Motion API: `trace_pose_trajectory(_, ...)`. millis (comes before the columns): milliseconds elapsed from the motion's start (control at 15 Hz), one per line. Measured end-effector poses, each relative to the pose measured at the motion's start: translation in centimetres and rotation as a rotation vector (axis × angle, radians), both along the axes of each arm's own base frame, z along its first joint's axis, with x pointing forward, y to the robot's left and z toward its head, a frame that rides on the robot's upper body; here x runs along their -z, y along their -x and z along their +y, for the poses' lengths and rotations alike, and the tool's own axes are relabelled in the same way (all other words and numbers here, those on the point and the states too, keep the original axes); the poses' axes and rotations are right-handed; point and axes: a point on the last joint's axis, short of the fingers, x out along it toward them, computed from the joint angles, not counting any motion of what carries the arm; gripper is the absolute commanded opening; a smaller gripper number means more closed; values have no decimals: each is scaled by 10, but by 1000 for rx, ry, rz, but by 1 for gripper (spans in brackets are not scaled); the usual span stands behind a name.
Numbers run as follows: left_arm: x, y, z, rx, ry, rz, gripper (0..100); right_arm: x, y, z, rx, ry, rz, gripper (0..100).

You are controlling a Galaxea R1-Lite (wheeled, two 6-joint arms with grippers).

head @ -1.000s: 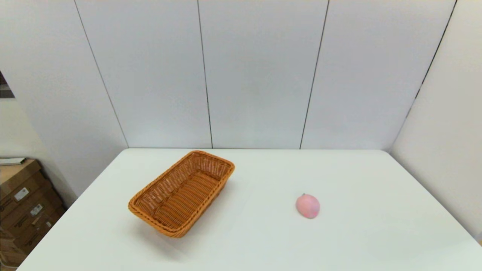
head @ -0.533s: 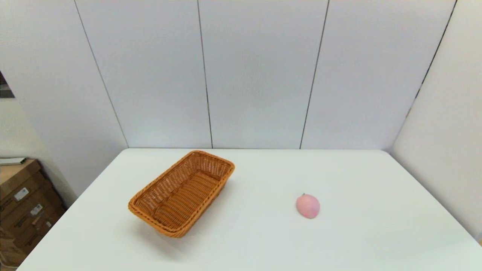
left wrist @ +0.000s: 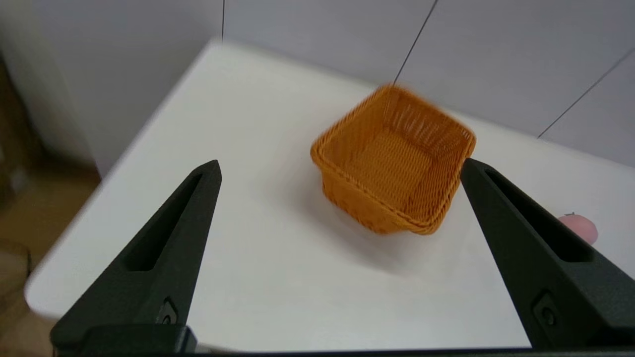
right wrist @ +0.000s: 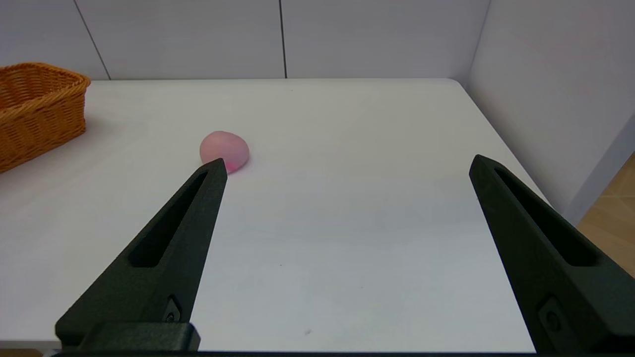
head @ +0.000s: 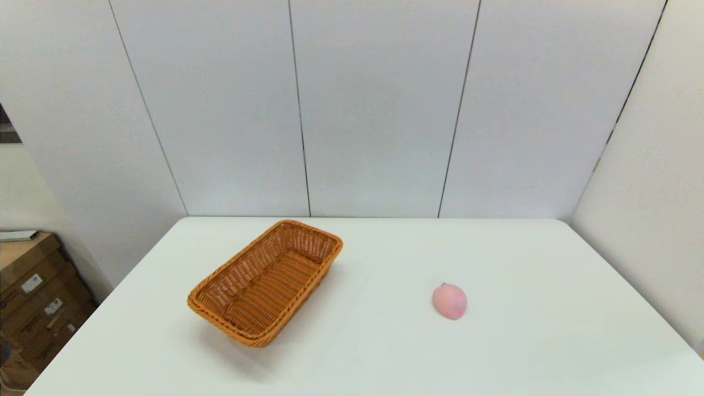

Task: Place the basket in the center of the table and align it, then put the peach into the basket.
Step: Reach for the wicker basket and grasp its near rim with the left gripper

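Observation:
An orange-brown woven basket [head: 267,280] sits empty and turned at an angle on the left half of the white table [head: 385,352]. The pale-pink peach [head: 449,301] lies on the table to its right, well apart from it. Neither arm shows in the head view. In the left wrist view my left gripper [left wrist: 340,166] is open, off the table's near left corner, with the basket [left wrist: 394,158] ahead of it. The right wrist view shows my right gripper [right wrist: 347,163] open near the table's front edge, with the peach [right wrist: 224,150] ahead by one fingertip.
Grey wall panels [head: 374,110] stand behind the table and along its right side. Stacked cardboard boxes [head: 33,297] sit on the floor to the left of the table.
In the head view the basket and the peach have stayed where they were. A small dark shape has come into the bottom left corner, beside the boxes.

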Motion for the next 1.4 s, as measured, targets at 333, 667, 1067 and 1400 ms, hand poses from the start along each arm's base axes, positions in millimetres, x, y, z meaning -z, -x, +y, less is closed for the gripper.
trace_pose_trajectory(333,-26,-104,-5,-71,238,435,100,0,0,0,0,0,4,100)
trace_pose_trajectory(667,-2,-191,-57,-160,447,832,100,0,0,0,0,-1,-2,100)
trace_pose_trajectory(1067,65,-252,-98,-335,464,1082,100,0,0,0,0,-1,-3,100)
trace_pose_trajectory(1400,87,-275,-88,-351,524,1133,100,0,0,0,0,-1,-3,100)
